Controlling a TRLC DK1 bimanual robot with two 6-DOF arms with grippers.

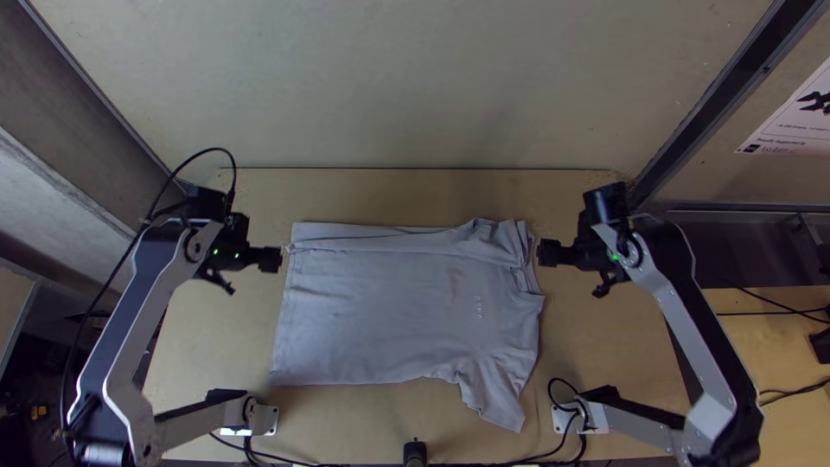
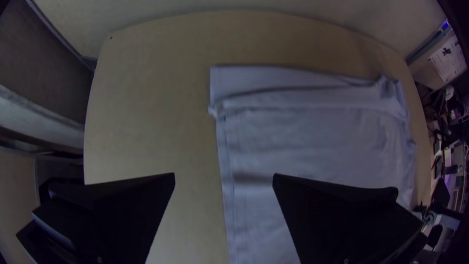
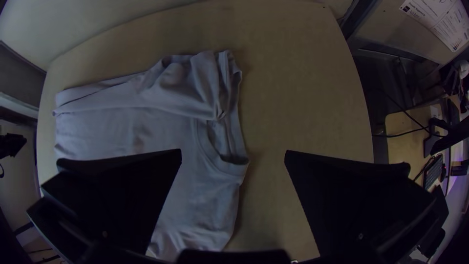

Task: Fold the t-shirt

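The light grey t-shirt lies on the table with its far long edge folded over in a strip; its collar is toward the right and one sleeve points to the near edge. Off its left end, my left gripper is open and empty. In the left wrist view the hem side of the shirt passes between and under the fingers of that gripper. Beyond the collar end, my right gripper stands open. The right wrist view shows the neckline of the shirt beneath this gripper, with a bunched sleeve beyond.
Bare wood of the table runs along the shirt's far side, and more lies at both ends. A wall rises behind the table's far edge. Black cables run along the near edge between the arm bases. A small black object stands there.
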